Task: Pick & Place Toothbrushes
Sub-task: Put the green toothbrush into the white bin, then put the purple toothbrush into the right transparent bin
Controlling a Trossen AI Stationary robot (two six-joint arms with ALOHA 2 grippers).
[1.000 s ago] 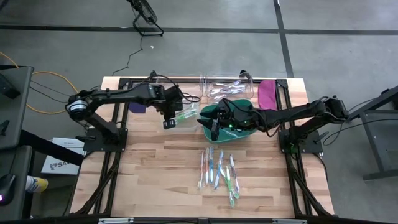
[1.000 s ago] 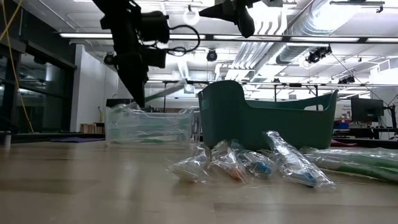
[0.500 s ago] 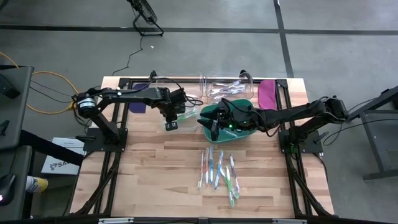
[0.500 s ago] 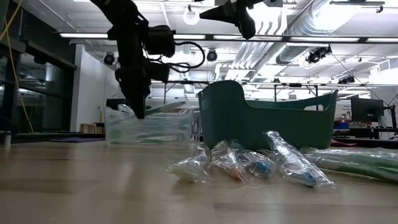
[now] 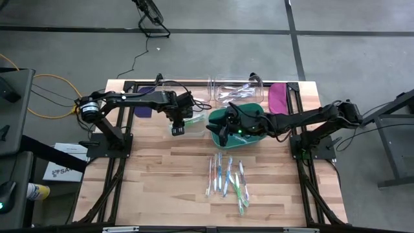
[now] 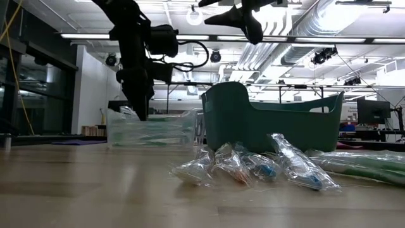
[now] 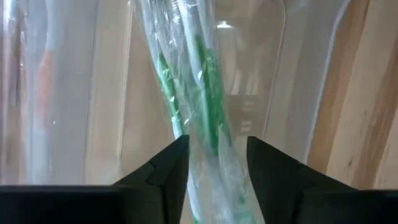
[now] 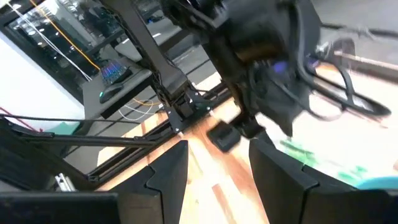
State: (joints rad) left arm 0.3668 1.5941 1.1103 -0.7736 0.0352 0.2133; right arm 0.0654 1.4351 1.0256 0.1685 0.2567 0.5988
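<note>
My left gripper (image 5: 176, 127) points down into a clear bin (image 5: 196, 131) left of the teal basket (image 5: 253, 138). Its fingers stand apart, with a green toothbrush in a clear wrapper (image 7: 205, 93) running between them inside the bin. My right gripper (image 5: 220, 134) hovers open and empty above the basket's left end, high up in the low view (image 6: 250, 28). Several wrapped toothbrushes (image 5: 226, 178) lie side by side on the wood nearer the front edge, and show as a pile in the low view (image 6: 253, 166). My left gripper's fingers (image 7: 171, 165) stand on either side of the wrapped green toothbrush's near end (image 7: 217, 165), coming from above. The wrapper fills the gap between them, so I cannot tell whether they touch it. The toothbrush lies inside the clear bin (image 6: 152, 130).
More clear containers holding toothbrushes (image 5: 233, 90) stand at the far edge. Purple flat pieces lie at the far right (image 5: 278, 97) and under the left arm (image 5: 143, 111). Bare wood stretches across the front left of the table (image 5: 155, 188).
My left gripper has gone down toward the clear bin with the green toothbrush. The toothbrush slanted up over the bin's rim before. It now lies down inside the bin.
</note>
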